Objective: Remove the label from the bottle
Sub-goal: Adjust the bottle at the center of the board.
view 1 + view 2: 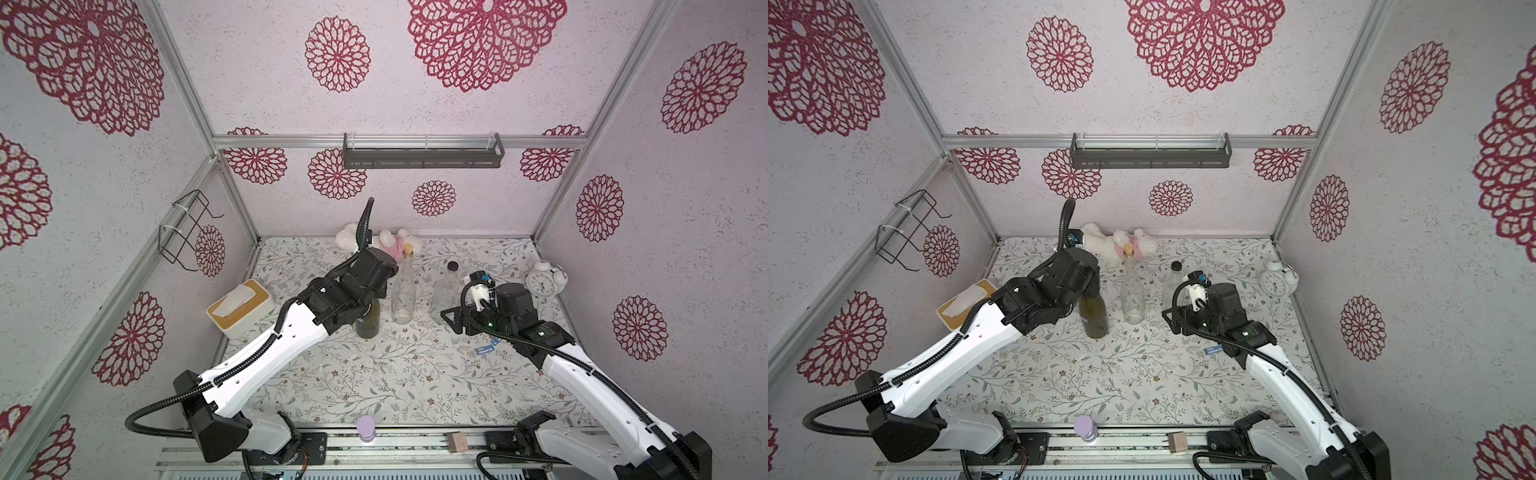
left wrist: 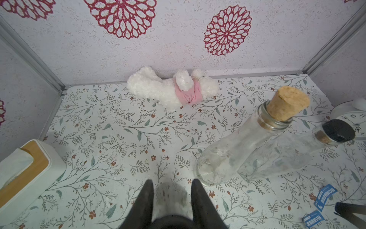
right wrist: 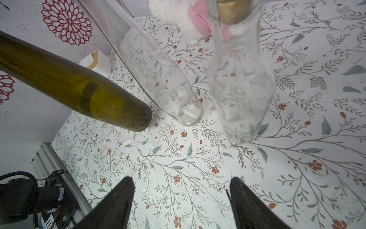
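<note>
An olive-green glass bottle [image 1: 369, 322] [image 1: 1094, 318] stands upright left of centre. My left gripper [image 1: 374, 291] [image 2: 172, 181] comes down from above and is shut on its top, which shows as a blurred grey round between the black fingers. In the right wrist view the green bottle [image 3: 79, 87] carries a dark rectangular patch [image 3: 89, 95] on its side. My right gripper [image 1: 445, 312] [image 3: 182, 178] hangs open well above the table, right of the bottles, with nothing between its fingers. Two blue label scraps [image 1: 484, 350] [image 2: 326, 195] lie flat on the table near the right arm.
A clear corked bottle [image 1: 403, 291] [image 2: 237, 148] and a clear black-capped bottle [image 1: 446, 286] [image 3: 241, 79] stand between the grippers. A tissue box [image 1: 239, 307] sits at the left, a plush toy [image 1: 386, 241] at the back wall, and a white alarm clock [image 1: 542, 282] at the right.
</note>
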`<action>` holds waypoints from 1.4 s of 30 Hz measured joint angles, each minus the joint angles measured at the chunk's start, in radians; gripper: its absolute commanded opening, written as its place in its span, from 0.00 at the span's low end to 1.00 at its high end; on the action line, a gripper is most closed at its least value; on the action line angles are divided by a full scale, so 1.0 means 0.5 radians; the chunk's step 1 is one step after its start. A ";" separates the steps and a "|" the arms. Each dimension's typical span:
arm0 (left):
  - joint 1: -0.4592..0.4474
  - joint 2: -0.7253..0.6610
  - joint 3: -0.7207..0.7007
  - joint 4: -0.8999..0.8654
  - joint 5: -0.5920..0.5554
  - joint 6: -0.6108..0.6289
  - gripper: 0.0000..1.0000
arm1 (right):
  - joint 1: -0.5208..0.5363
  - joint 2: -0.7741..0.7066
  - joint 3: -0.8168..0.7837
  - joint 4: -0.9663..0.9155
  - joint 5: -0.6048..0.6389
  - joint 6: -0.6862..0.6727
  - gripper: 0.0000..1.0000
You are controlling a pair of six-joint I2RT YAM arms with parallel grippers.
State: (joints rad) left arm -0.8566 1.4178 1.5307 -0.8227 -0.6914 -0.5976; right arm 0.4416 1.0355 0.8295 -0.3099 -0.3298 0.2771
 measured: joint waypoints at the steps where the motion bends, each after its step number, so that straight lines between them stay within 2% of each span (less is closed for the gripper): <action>1: -0.031 0.000 -0.006 -0.010 -0.047 -0.046 0.00 | 0.001 0.013 0.006 0.001 -0.011 -0.002 0.79; 6: -0.179 0.000 -0.060 -0.060 -0.250 -0.269 0.00 | 0.014 0.077 0.049 0.008 -0.067 -0.017 0.78; 17: -0.250 0.031 -0.185 -0.057 -0.300 -0.553 0.09 | 0.034 0.175 0.065 0.046 -0.137 -0.047 0.78; 21: -0.253 0.032 -0.186 -0.056 -0.311 -0.592 0.20 | 0.040 0.200 0.065 0.054 -0.137 -0.047 0.78; 25: -0.254 0.032 -0.188 -0.056 -0.320 -0.607 0.37 | 0.047 0.204 0.065 0.060 -0.137 -0.047 0.78; 27: -0.254 0.034 -0.188 -0.033 -0.327 -0.616 0.40 | 0.049 0.204 0.065 0.061 -0.137 -0.047 0.78; 31: -0.257 0.034 -0.188 0.035 -0.336 -0.615 0.55 | 0.052 0.204 0.065 0.060 -0.136 -0.047 0.78; 37: -0.266 0.031 -0.188 0.095 -0.319 -0.562 0.72 | 0.053 0.201 0.065 0.059 -0.133 -0.047 0.78; 42: -0.269 0.005 -0.188 0.163 -0.228 -0.438 0.90 | 0.053 0.181 0.065 0.054 -0.124 -0.047 0.79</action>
State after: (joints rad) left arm -0.9909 1.4204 1.4368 -0.7414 -0.8055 -0.8165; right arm 0.4683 1.1259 0.8619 -0.2829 -0.3916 0.2535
